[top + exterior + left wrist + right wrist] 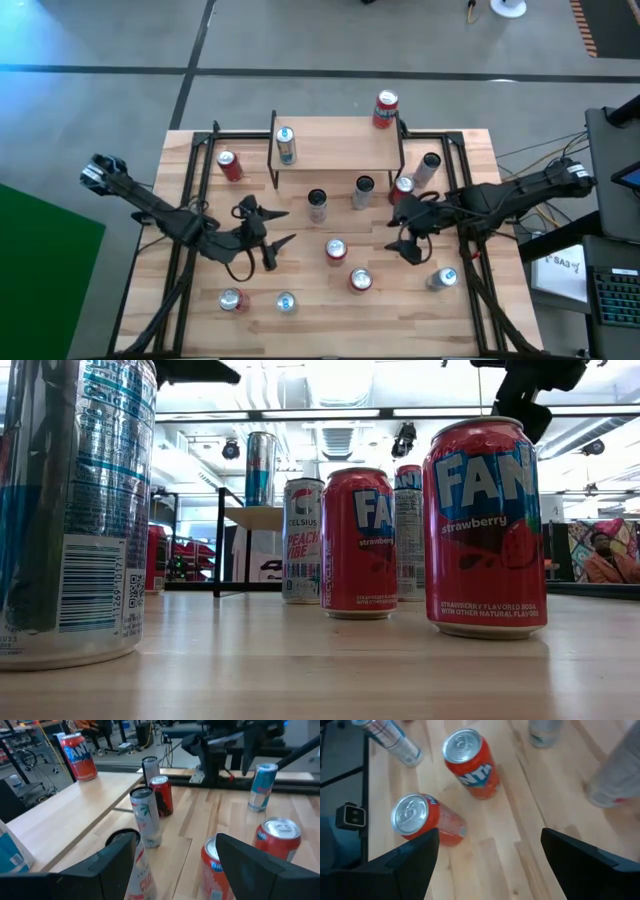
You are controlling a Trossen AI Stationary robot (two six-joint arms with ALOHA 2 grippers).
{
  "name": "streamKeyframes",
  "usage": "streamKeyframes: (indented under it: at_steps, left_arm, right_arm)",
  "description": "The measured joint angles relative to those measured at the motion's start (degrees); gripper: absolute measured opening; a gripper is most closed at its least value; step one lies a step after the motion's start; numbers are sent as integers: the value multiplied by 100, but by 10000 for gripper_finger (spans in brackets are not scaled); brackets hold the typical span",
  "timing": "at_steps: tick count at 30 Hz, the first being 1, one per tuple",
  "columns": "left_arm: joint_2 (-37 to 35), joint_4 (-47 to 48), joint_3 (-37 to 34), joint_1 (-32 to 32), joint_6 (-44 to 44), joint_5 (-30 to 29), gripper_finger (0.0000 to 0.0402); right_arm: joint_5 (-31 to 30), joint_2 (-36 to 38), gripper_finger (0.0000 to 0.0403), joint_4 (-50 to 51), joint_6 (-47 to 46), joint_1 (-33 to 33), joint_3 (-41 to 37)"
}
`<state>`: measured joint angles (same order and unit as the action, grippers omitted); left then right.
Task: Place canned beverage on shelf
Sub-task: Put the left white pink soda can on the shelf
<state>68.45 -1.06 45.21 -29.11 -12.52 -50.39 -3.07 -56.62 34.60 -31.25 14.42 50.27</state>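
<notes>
The shelf [335,145] stands at the table's far middle, with a blue can [286,146] near its left end and a red can [385,110] at its far right corner. Several more cans stand upright on the table. My left gripper [285,228] is open at the table's left middle and points right at a black-topped can [317,205], [137,870], which stands just ahead of its fingers, apart from them. My right gripper [405,237] is open above the table's right middle. It slants down toward two red cans [470,762], [427,822].
Right of the black-topped can stand a silver can [363,192], a red one [403,187] and a slim one [428,168]. A red can [230,165] stands left of the shelf. Three more cans [232,300], [286,302], [442,278] stand near the front edge. Black rails [190,170] run along both sides.
</notes>
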Motion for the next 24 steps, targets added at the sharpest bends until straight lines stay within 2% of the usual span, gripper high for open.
streamKeyframes:
  at_steps: [10, 17, 24]
  left_arm:
    - [564, -477, 0, 143, 3, 193, 261]
    - [936, -663, 0, 333, 51, 192, 261]
    - [1166, -914, 0, 631, 282, 192, 261]
  right_arm:
    - [-126, -9, 329, -937, 305, 34, -353]
    - [-186, -11, 329, -1018, 441, 32, -364]
    - [-517, -11, 329, -1013, 618, 30, -364]
